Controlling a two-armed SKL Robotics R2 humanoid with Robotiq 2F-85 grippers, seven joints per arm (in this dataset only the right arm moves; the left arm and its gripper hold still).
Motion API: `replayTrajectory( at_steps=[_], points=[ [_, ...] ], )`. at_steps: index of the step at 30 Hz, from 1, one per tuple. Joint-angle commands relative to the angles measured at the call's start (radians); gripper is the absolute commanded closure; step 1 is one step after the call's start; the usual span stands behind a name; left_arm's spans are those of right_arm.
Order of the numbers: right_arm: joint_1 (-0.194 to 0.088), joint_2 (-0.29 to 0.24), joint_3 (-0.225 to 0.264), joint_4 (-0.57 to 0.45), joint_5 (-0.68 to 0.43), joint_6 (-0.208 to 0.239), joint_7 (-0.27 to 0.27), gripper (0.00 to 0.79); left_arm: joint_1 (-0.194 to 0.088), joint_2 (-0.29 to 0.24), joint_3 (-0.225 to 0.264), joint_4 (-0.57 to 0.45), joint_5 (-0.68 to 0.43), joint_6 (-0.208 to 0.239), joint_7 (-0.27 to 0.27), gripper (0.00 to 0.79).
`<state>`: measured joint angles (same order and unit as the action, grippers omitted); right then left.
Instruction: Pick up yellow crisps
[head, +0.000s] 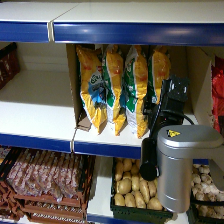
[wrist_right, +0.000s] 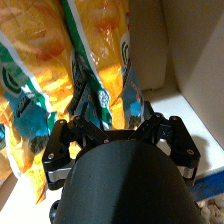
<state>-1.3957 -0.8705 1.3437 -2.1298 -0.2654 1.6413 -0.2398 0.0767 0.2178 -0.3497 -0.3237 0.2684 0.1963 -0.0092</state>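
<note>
Yellow-orange and glossy, four tall crisp bags stand upright in a row on the white middle shelf (head: 40, 120), inside an open cardboard box (head: 73, 80) whose brown wall shows at their left end. From the head camera I see my right arm's grey cylinder (head: 182, 165) low on the right, with the black wrist reaching up to the right end of the row, where the right gripper (head: 159, 90) sits against the rightmost bag, the yellow crisps (head: 158, 70). That bag stands clear of the cardboard wall on its right, touching its neighbour on the left. On the wrist camera the yellow crisps (wrist_right: 102, 65) fill the middle of the view, with the dark green-blue and white patch running down the bag between the fingers (wrist_right: 60, 150). The two black fingers are spread wide, one on each side of the bag's lower part, and I can't tell if either one is touching the foil. Blue edging (head: 125, 32) runs along the shelf fronts. Below, a black crate (head: 117, 212) holds pale yellow potatoes (head: 132, 187), and pinkish-brown packets (head: 47, 182) stand in a row in the lower left bay.
</note>
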Motion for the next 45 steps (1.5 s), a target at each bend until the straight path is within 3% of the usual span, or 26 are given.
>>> replayTrajectory(
  at_steps=[1, 5, 11, 16, 21, 38, 39, 40, 45],
  points=[
    [0.008, 0.007, 0.004, 0.027, 0.026, -0.018, 0.005, 0.000, 0.000, 0.000, 0.000, 0.000, 0.000, 0.000, 0.000, 0.785],
    [0.010, 0.011, 0.014, 0.073, 0.044, -0.074, 0.010, 0.000, 0.000, 0.000, 0.000, 0.000, 0.000, 0.000, 0.000, 0.785],
    [0.015, 0.020, 0.023, 0.119, 0.060, -0.115, 0.014, 0.000, 0.000, 0.000, 0.000, 0.000, 0.000, 0.000, 0.000, 0.785],
    [0.020, 0.025, 0.024, 0.179, 0.067, -0.199, 0.028, 0.000, 0.000, 0.000, 0.000, 0.000, 0.000, 0.000, 0.000, 0.785],
    [0.026, 0.032, 0.021, 0.244, 0.068, -0.254, 0.029, 0.000, 0.000, 0.000, 0.000, 0.000, 0.000, 0.000, 0.000, 0.785],
    [0.035, 0.042, 0.022, 0.363, 0.086, -0.280, 0.049, 0.000, 0.000, 0.000, 0.000, 0.000, 0.000, 0.000, 0.000, 0.785],
    [0.036, 0.041, 0.021, 0.365, 0.086, -0.280, 0.046, 0.551, 0.000, 0.000, 0.000, 0.000, 0.000, 0.000, 0.000, 0.785],
    [0.037, 0.041, 0.019, 0.366, 0.086, -0.280, 0.043, 0.747, 0.000, 0.000, 0.000, 0.000, 0.000, 0.000, 0.000, 0.785],
    [0.039, 0.038, 0.016, 0.367, 0.086, -0.278, 0.037, 0.785, 0.000, 0.000, 0.000, 0.000, 0.000, 0.000, 0.000, 0.785]
  ],
)
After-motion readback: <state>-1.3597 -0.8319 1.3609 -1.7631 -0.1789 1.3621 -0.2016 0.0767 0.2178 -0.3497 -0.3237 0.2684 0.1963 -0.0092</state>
